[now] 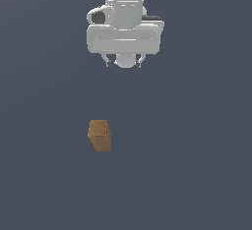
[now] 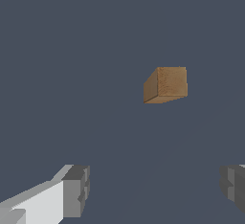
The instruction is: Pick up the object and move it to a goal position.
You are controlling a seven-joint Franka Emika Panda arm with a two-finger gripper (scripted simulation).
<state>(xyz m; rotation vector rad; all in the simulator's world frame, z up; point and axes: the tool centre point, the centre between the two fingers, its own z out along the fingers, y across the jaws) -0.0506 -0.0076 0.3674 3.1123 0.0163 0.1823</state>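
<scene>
Hovering above the grey tabletop (image 1: 197,140), white end effector (image 1: 124,64) with fingers (image 2: 76,189) spread apart and empty, small brown wooden block (image 1: 100,135) resting apart, toward the exterior view's left.

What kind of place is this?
Probably a computer-made test scene, not a real room: a flat grey floor, one wooden block, and a white robot gripper with open fingers.

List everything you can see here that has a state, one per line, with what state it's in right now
gripper: open, empty, fingers spread wide, apart from the block.
wooden block: not gripped, clear of the fingers, lighter face up; it sits toward the exterior view's left of the gripper.
</scene>
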